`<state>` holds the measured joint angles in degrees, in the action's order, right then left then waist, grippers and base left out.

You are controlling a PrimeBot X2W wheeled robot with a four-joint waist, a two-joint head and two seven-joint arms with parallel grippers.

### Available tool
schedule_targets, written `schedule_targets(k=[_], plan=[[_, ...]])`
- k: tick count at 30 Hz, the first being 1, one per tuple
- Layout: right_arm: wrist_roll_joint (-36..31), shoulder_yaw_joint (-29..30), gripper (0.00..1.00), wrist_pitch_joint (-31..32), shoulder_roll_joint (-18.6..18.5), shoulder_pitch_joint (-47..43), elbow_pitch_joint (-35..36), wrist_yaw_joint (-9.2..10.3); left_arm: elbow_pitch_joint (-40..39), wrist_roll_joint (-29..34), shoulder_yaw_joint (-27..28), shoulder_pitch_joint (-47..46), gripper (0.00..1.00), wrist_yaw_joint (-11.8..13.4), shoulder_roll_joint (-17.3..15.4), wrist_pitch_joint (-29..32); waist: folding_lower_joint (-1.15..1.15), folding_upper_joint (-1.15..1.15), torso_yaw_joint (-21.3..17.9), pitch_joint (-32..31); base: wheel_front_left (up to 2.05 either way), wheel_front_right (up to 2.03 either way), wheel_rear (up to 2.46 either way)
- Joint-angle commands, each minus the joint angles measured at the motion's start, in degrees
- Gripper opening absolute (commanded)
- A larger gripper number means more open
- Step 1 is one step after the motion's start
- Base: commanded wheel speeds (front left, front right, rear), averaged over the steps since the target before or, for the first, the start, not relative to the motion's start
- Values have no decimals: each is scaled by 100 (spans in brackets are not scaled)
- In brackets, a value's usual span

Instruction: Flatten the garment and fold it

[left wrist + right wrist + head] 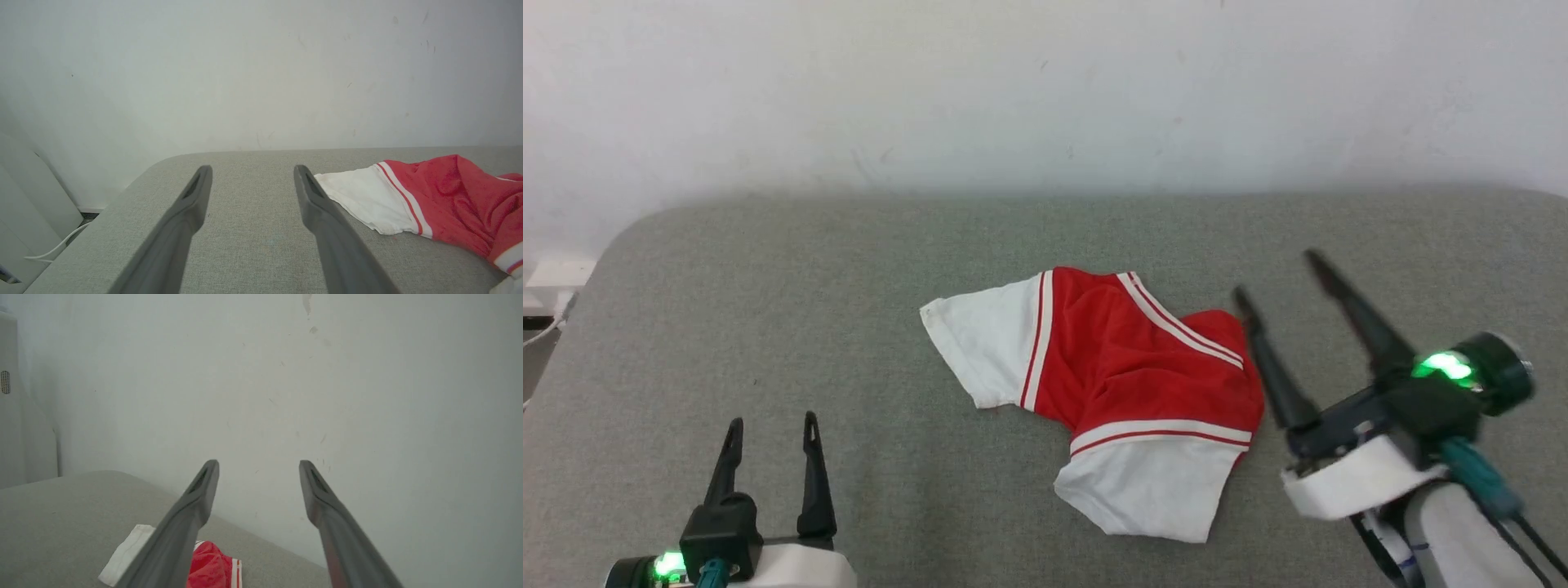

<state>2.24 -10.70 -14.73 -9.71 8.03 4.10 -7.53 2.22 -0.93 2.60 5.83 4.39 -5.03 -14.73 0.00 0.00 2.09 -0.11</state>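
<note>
The garment (1127, 367) lies crumpled in a heap at the middle of the grey padded table (768, 310), red with white sleeves and striped trim; its chest print is hidden in the folds. My left gripper (772, 426) stands open near the front left, well apart from the cloth. Raised at the right and tilted toward the upper left, my right gripper (1278, 273) is open and empty just beside the heap's right edge. The left wrist view shows the garment (429, 200) to the right of the left gripper (253, 169). Below the right gripper (258, 463) in its wrist view lies the garment (212, 567).
A white wall (1045, 90) rises straight behind the table's far edge. Off the table's rounded left corner a white cable (57, 247) and a white box (556, 273) sit on the floor. Bare grey surface surrounds the heap on all sides.
</note>
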Motion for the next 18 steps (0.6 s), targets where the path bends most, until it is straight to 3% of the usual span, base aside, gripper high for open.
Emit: schedule_targets(k=[1, 5, 9, 14, 18], plan=[[242, -554, 100, 189, -449, 249, -240, 4, 59, 22, 30, 56, 100, 52, 21, -27, 0, 0, 0, 22, 0, 0, 0], [882, -1974, 100, 1316, -1443, 873, -352, 4, 103, 3, 35, 48, 100, 82, 35, -27, 0, 0, -14, 80, 0, 0, 0], [1802, -3384, 100, 2650, -2190, 1566, -313, 4, 134, -14, 25, 16, 100, 93, 50, -27, 0, 0, -5, 160, 0, 0, 0], [2989, -4784, 100, 4322, -2742, 2420, -303, 4, 152, -28, -35, -91, 100, 100, 80, -27, 0, 0, 85, 304, 0, 0, 0], [3515, -5415, 100, 4983, -2920, 2898, -354, 4, 177, -47, -77, -170, 100, 100, 101, -27, 0, 0, 184, 421, 0, 0, 0]])
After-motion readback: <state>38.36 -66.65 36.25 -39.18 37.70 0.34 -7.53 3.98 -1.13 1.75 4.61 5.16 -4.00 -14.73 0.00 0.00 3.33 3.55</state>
